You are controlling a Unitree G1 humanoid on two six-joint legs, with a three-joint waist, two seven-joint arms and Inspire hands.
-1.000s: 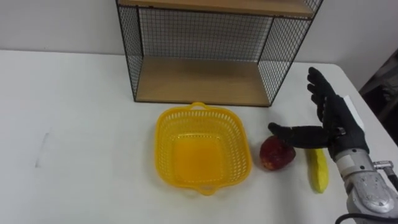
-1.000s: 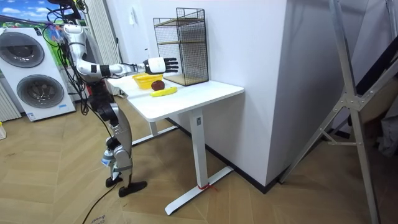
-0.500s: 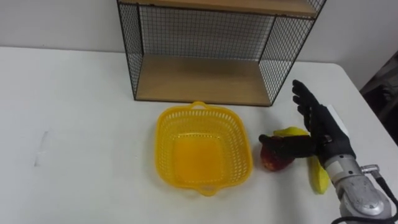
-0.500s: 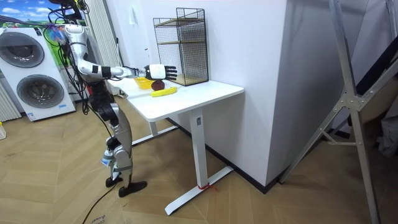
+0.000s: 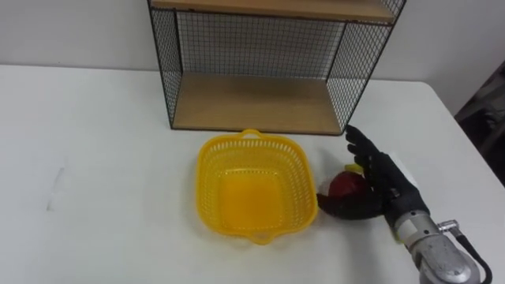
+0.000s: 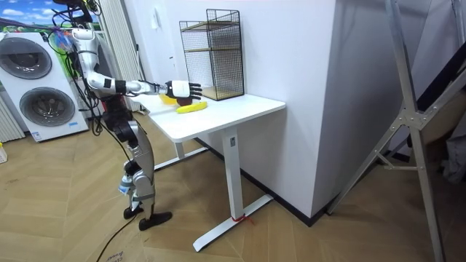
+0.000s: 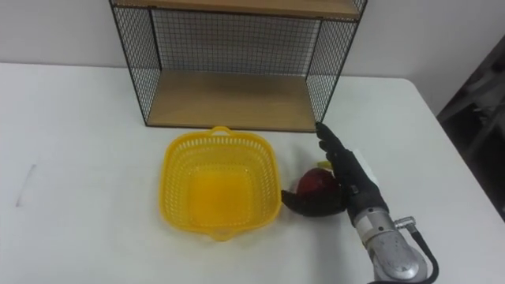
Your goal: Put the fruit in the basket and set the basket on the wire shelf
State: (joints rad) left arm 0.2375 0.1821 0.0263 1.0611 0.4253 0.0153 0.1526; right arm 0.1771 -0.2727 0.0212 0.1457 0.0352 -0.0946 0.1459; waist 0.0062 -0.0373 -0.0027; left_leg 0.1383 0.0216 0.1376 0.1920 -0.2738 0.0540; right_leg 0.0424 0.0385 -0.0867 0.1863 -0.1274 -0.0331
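1. Apple (image 5: 341, 184), dark red, lies on the white table (image 5: 95, 142) just right of the yellow basket (image 5: 211, 162), outside it.
2. The right hand (image 5: 387, 188) is released and lies spread at the apple's right side. Its fingers point straight toward the wire shelf (image 5: 252, 102), and its thumb reaches along the apple's near side.
3. The banana (image 6: 191, 107) lies on the table beside that hand.
4. The basket stands on the table just before the shelf's lower board.
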